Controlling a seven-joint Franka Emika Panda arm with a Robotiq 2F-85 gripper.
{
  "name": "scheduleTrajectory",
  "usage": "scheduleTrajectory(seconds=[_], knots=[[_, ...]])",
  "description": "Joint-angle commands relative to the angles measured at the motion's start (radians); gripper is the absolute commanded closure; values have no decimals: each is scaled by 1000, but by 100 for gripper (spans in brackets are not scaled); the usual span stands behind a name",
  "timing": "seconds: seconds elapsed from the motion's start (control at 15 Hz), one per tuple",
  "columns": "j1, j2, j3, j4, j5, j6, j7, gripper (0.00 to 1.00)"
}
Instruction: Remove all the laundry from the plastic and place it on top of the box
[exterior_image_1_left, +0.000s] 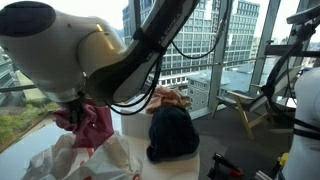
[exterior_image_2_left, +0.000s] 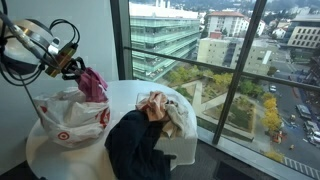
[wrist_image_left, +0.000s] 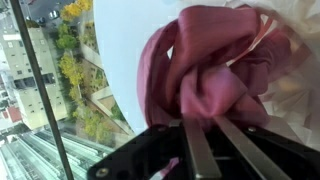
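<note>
Wrist view: gripper (wrist_image_left: 203, 122) tight around pink garment (wrist_image_left: 200, 70), plastic bag (wrist_image_left: 292, 90) edge right, white tabletop (wrist_image_left: 130, 40) left.

A: The crumpled magenta-pink cloth (wrist_image_left: 205, 75) in the black metal pincer (wrist_image_left: 215, 128), any pattern on it?

B: None. Plain pink all over.

A: And the thin white plastic bag (exterior_image_2_left: 70, 115) just below the pincer?

B: White, printed with red ring-and-dot marks.

A: Farther from the pincer, on the round white bench (exterior_image_2_left: 125, 92)?

B: A dark navy garment (exterior_image_2_left: 135, 150), unpatterned, and a peach-and-cream fabric bundle (exterior_image_2_left: 160, 108).
</note>
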Motion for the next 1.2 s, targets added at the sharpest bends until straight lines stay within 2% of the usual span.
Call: scheduleTrajectory(seconds=[0.0, 0.4, 0.6, 0.87, 1.13], knots=[[0, -186, 5, -62, -56, -79, 101, 89], [-50, -485, -8, -157, -30, -237, 142, 89], [-104, -573, -41, -209, -49, -296, 199, 89], [-184, -586, -110, -262, -58, -291, 318, 90], [-232, -521, -196, -300, -27, -198, 405, 89]])
